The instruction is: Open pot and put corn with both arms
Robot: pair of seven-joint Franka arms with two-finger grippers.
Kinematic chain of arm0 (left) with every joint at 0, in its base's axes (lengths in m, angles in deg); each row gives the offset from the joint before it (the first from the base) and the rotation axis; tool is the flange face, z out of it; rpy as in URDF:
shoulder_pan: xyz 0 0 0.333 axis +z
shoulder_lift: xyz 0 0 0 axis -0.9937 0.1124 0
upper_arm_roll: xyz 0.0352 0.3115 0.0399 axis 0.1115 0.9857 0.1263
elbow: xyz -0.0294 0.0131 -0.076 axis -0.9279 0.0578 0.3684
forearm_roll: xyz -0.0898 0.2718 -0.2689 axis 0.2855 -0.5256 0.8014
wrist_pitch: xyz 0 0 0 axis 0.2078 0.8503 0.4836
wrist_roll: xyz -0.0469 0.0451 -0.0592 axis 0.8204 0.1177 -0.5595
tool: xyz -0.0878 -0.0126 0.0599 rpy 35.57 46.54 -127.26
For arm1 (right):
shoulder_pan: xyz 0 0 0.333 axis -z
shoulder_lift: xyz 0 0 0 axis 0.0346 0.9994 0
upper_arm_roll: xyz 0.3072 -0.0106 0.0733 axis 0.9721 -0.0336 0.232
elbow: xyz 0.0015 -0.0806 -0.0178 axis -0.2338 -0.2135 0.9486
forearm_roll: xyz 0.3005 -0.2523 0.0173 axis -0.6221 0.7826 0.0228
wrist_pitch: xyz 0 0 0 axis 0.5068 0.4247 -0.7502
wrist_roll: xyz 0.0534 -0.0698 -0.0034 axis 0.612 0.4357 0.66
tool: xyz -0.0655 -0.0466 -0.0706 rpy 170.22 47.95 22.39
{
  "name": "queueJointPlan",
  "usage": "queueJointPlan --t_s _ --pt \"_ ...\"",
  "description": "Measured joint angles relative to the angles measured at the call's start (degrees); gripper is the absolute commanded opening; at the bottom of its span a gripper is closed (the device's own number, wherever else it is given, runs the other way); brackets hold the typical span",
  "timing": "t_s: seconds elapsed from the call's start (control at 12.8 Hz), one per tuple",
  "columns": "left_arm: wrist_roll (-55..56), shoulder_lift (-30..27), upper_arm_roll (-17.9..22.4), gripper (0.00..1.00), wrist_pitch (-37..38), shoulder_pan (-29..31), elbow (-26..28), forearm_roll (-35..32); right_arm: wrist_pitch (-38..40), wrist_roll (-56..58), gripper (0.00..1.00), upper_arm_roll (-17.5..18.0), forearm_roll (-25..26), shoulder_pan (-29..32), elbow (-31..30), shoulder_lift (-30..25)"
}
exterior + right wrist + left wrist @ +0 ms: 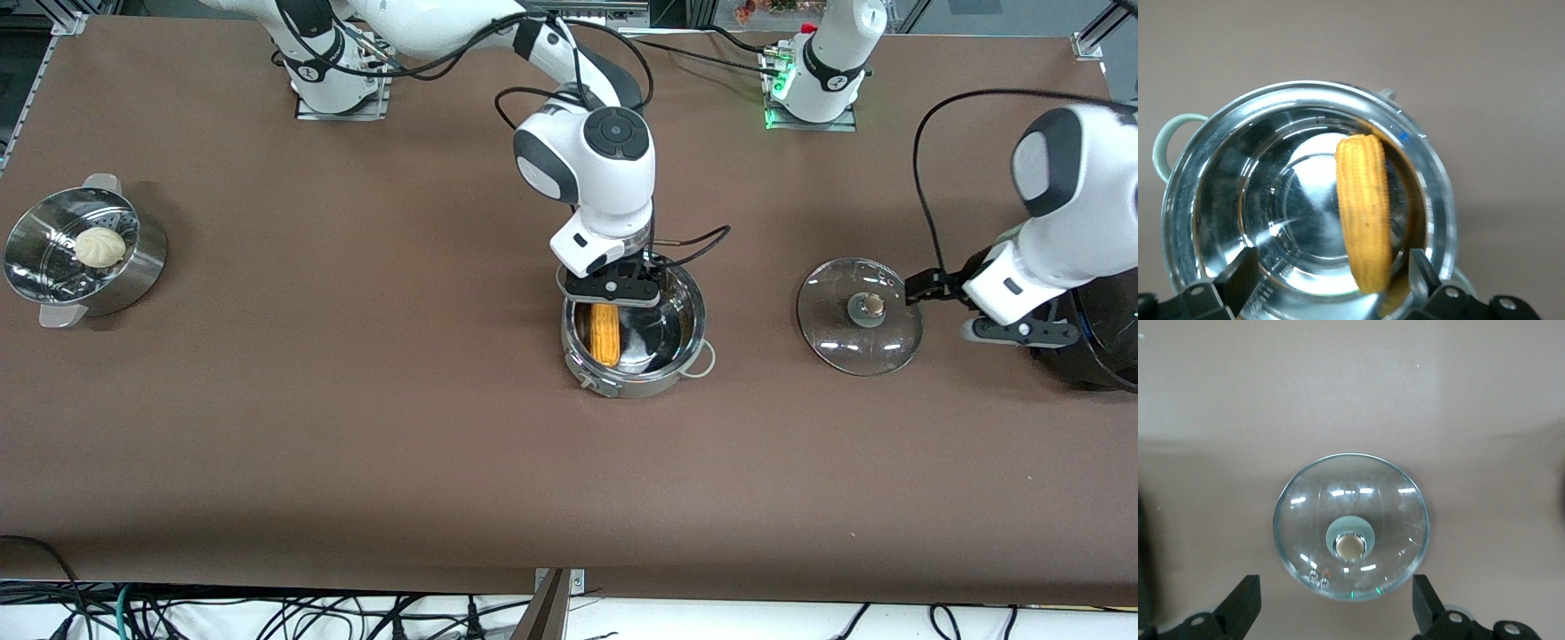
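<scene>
Corn lies in the open pot at frame centre, right gripper spread empty just above it, left gripper spread beside the lid at centre-right; risk: a careless right retreat clips the rim and shoves the pot.

Yellow corn lies inside open steel pot; glass lid beside it.

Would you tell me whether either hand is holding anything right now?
Nothing is held. The right hand is open over the pot, the corn lying inside; the left hand is open beside the lid.
</scene>
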Motion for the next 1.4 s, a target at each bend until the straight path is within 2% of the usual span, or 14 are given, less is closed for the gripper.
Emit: queueJointPlan --t_s 0.23,0.47,0.78,1.01,1.17,1.4 --pt "1.03 -1.60 0.02 1.00 10.98 0.03 -8.02 0.00 8.59 9.25 1.00 -0.65 0.01 3.16 0.39 -4.72" --pt "2.18 -4.84 -0.35 1.00 16.04 0.03 -10.65 0.00 17.04 16.85 1.00 -0.85 -2.12 10.51 0.50 -10.25" --pt "4.99 -8.75 -1.75 1.00 17.13 0.01 -10.72 0.00 26.26 27.61 1.00 -0.94 -3.73 22.27 0.48 -14.72" --pt "5.17 -9.10 -1.45 1.00 17.13 -0.03 -11.82 0.00 32.20 32.47 1.00 -1.87 -3.75 29.37 0.45 -15.47" --pt "5.17 -9.09 -0.36 1.00 17.20 -0.77 -12.03 0.00 34.79 35.48 1.00 -3.99 -3.78 31.77 0.40 -15.48" --pt "5.17 -9.09 -0.18 1.00 17.38 -1.18 -12.05 0.00 35.64 38.59 1.00 -8.13 -3.80 32.14 0.41 -16.12"
